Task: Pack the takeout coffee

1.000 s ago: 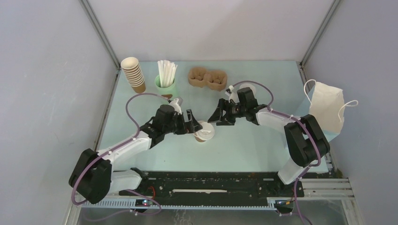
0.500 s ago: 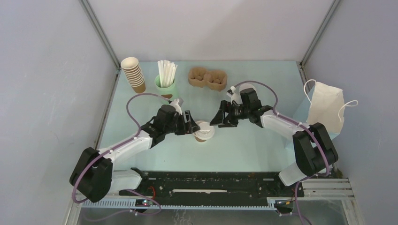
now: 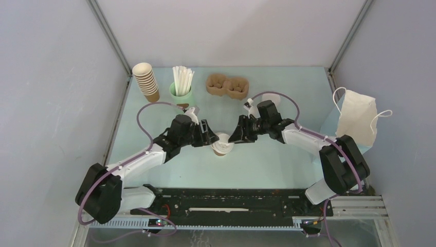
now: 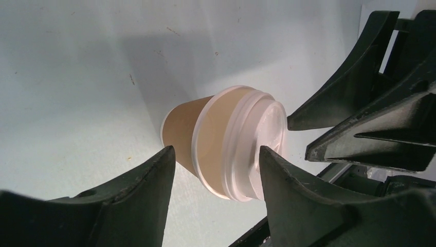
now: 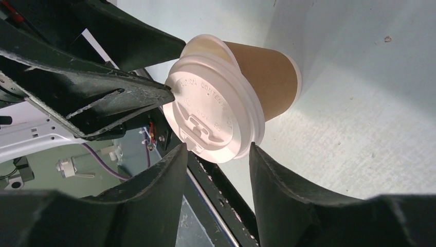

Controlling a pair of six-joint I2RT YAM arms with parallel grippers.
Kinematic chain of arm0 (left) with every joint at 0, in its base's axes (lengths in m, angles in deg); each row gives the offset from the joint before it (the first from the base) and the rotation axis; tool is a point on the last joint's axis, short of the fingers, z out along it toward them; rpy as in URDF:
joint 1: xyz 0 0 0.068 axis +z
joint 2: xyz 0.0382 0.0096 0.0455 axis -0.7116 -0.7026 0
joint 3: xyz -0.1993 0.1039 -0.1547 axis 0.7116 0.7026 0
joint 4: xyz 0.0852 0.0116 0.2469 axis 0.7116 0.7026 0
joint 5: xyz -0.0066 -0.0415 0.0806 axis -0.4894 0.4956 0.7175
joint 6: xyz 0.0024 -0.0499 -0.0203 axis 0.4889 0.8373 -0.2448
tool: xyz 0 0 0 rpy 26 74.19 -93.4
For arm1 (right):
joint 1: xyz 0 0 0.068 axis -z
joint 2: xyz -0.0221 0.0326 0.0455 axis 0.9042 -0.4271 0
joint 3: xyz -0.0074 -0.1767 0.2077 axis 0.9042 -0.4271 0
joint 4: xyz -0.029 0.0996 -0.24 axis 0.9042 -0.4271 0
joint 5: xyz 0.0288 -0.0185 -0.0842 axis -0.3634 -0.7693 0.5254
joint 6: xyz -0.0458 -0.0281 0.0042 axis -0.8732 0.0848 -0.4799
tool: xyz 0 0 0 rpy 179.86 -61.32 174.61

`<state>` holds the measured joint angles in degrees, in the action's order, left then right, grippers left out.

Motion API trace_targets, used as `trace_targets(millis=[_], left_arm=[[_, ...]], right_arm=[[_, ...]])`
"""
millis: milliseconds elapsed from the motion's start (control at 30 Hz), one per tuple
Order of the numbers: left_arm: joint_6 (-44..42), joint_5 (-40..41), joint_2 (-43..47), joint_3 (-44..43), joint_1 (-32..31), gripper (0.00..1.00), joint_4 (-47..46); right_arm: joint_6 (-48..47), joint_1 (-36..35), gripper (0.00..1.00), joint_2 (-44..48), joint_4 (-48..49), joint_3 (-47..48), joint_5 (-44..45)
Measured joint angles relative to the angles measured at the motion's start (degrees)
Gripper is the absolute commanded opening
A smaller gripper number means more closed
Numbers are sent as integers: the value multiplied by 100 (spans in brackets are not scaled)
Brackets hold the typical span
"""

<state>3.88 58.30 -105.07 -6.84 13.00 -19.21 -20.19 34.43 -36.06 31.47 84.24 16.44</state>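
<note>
Seen from above, a pale mint-blue bench (image 3: 267, 162) sat inside a plain booth, closed in by a light grey back wall (image 3: 221, 31) and side walls, with slim metal posts (image 3: 110, 38) rising from the rear corners. A black rail (image 3: 231, 202) ran along the near edge, where two arms were mounted. The bench top looked smooth and matte, marked only by a few small dark specks (image 4: 131, 80) in the close view. The coffee cup (image 3: 222, 146), brown paper with a white lid (image 5: 208, 121), stood upright on the bench near the middle, between the two arms. The left claw (image 3: 211, 138) was part shut, with its fingertips at the left edge of the lid. The right claw (image 3: 235, 137) was narrowed and straddled the lid from the right, but whether it gripped could not be told. Along the back stood a stack of brown cups (image 3: 145, 81), a green cup of white straws (image 3: 181, 91) and a brown pulp carrier (image 3: 228, 86). A white paper bag (image 3: 358, 117) with handles stood at the right edge.
</note>
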Motion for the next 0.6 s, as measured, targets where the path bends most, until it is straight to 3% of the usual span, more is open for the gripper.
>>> trace_targets(millis=[600], left_arm=[[59, 92, 192, 4, 0, 65, -96]], right_arm=[[256, -168, 55, -7, 157, 254, 127]])
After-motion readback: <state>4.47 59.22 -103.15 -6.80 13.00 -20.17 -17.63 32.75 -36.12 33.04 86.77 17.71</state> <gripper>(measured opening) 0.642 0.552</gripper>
